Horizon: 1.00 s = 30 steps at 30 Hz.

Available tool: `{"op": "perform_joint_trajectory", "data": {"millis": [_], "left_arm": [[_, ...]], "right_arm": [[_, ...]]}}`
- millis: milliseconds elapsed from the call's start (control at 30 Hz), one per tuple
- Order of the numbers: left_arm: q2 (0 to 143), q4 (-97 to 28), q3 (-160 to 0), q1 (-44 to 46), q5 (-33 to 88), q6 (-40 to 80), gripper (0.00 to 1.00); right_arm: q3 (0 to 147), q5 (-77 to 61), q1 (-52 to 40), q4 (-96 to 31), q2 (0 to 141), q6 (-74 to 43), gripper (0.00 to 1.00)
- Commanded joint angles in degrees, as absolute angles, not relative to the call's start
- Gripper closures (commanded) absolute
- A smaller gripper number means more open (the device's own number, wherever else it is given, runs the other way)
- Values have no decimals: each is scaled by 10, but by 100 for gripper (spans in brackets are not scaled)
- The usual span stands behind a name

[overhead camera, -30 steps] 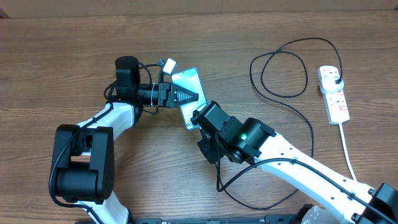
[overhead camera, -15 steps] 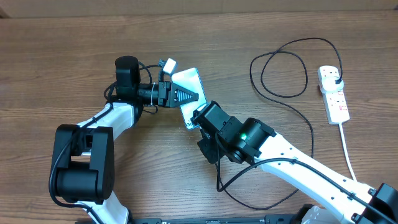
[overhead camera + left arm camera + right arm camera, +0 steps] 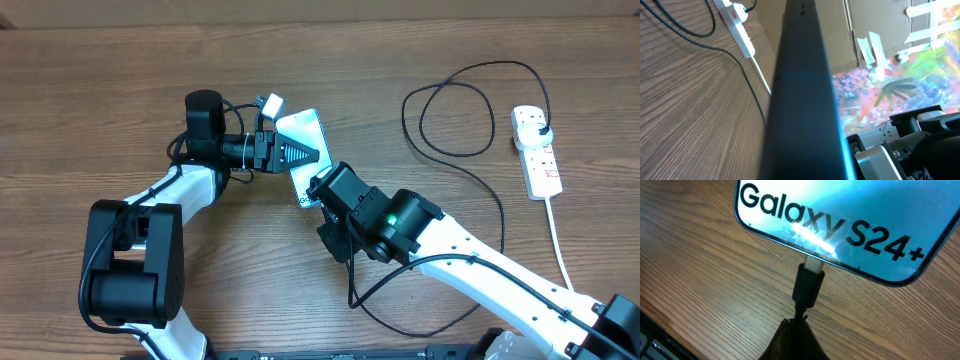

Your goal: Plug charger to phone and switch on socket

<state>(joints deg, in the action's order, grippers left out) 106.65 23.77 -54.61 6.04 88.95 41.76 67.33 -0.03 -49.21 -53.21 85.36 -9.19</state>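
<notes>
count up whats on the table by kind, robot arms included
phone: 1
charger cable: 1
power strip: 1
robot arms: 2, the left arm and the right arm
total: 5

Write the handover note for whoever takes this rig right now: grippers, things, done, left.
Left gripper: shut on the phone, steadying it.
Right gripper: shut on the charger just behind its small tip.
Done: the tip is at the phone's port, but metal shows, so it is not fully seated. The charger's other plug sits in the socket.
Left: push the tip home, then switch on the socket; its switch state is unreadable.
</notes>
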Motion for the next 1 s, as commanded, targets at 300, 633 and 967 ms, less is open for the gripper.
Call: {"op": "perform_joint_trajectory", "data": {"millis": [300,633,967], "left_arm": [[1068,240,-559,72,907,388,96],[1068,240,-559,72,907,372,96],[1068,240,-559,13,907,359,96]], "right_arm": [[686,-11,-491,-515,852,-89,96],[686,-11,-491,-515,852,-88,96],[686,-11,-491,-513,872,-89,69]]}}
